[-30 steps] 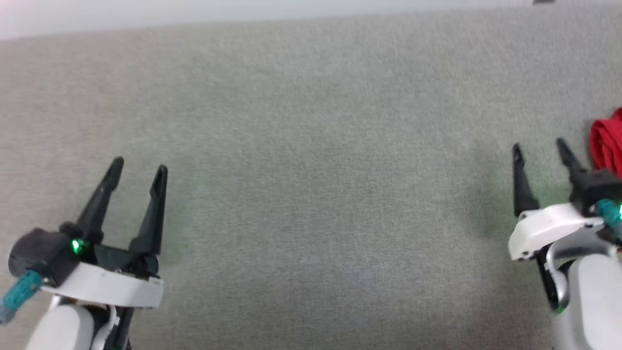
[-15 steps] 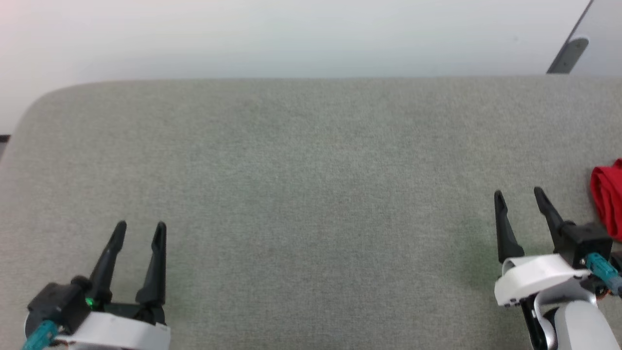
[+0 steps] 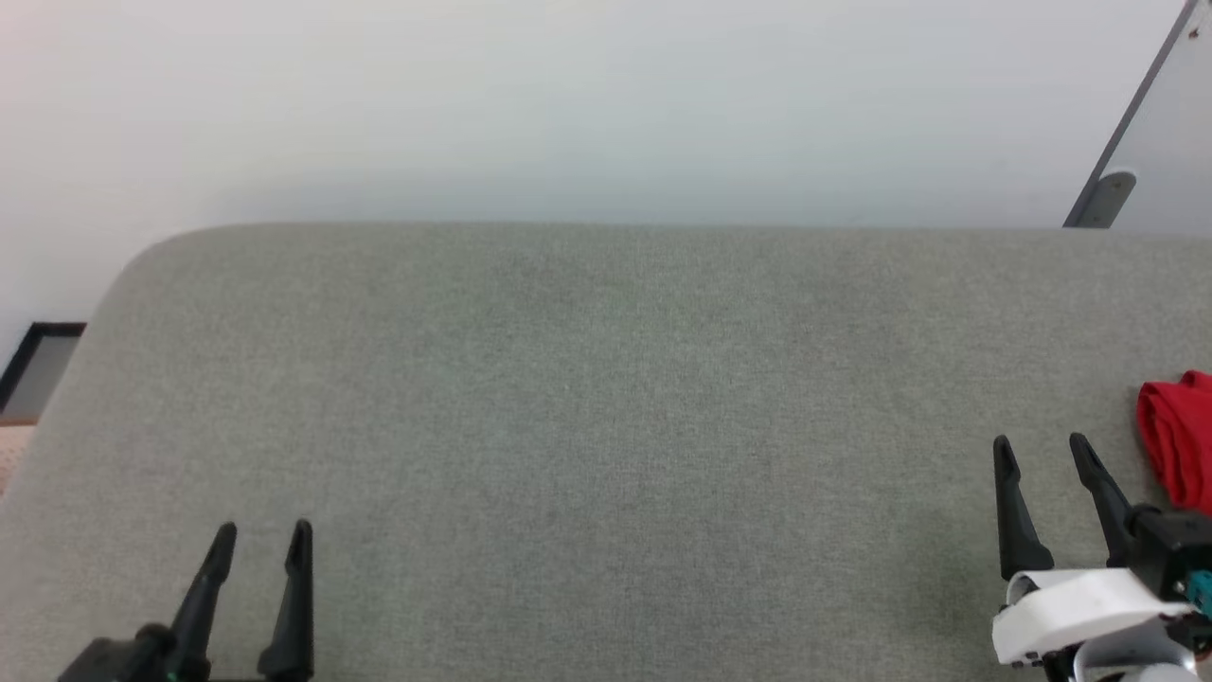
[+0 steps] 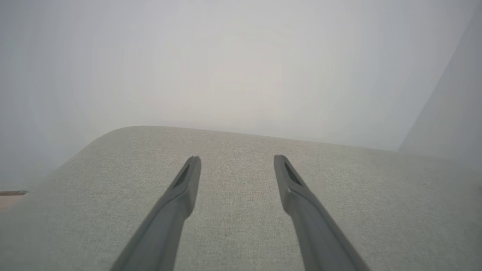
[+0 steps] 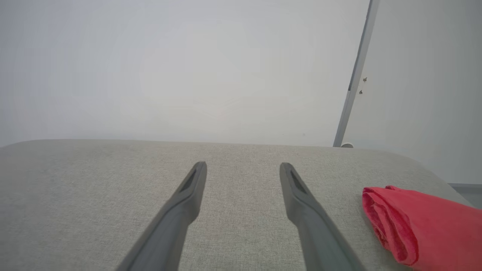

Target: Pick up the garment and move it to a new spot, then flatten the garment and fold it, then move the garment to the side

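My head has tipped up, my left pincer and right pincer hang open and empty, and the garment lies folded at the counter's right edge, so I'm likely done.

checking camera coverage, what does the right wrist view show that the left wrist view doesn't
Right wrist, not left wrist: the red garment bundled on the grey surface, lying apart from the right end effector on its right side, and a slanted grey strip against the pale wall. Left wrist, not right wrist: the left end effector and a tan sliver at the left edge. Both: the grey surface, the pale wall, an open end effector holding nothing.
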`<state>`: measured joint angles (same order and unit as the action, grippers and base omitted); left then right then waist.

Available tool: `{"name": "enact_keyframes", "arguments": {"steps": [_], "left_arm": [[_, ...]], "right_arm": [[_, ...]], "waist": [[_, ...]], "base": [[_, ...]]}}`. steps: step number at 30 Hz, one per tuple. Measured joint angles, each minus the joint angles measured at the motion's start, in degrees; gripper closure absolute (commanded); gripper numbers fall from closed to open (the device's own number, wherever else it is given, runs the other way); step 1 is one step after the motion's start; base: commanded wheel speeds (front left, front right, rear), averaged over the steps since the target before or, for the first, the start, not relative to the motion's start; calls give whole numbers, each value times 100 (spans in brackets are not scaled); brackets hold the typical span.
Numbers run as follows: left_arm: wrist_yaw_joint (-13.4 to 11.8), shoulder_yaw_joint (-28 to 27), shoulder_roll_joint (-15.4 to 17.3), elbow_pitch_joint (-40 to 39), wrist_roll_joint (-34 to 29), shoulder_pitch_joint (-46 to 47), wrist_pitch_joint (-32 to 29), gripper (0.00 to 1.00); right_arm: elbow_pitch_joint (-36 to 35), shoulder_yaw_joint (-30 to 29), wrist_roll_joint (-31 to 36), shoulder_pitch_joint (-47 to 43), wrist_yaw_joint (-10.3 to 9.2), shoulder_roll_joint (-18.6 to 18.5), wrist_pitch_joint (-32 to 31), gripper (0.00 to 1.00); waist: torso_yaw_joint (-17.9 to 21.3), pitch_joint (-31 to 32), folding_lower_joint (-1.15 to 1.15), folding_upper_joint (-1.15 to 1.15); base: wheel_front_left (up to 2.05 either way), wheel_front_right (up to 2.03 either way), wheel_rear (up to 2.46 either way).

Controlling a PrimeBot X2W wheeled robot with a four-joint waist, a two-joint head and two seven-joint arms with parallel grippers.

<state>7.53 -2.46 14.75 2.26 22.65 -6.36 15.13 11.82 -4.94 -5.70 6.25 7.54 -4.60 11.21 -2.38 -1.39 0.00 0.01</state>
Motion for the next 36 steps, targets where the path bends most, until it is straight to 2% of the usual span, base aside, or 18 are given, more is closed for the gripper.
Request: {"name": "enact_keyframes", "arguments": {"steps": [18, 36], "left_arm": [[1, -291, -153, -461, -143, -582, 0, 0], [0, -344, -158, -493, -97, -566, 0, 0]], "right_arm": [[-1055, -60, -197, -701, 0, -26, -224, 0], [-1188, -152, -325, -786, 0, 41, -219, 0]], "waist": [[48, 162, 0, 0], [92, 113, 0, 0]], "base": [[0, 0, 0], [0, 0, 0]]}}
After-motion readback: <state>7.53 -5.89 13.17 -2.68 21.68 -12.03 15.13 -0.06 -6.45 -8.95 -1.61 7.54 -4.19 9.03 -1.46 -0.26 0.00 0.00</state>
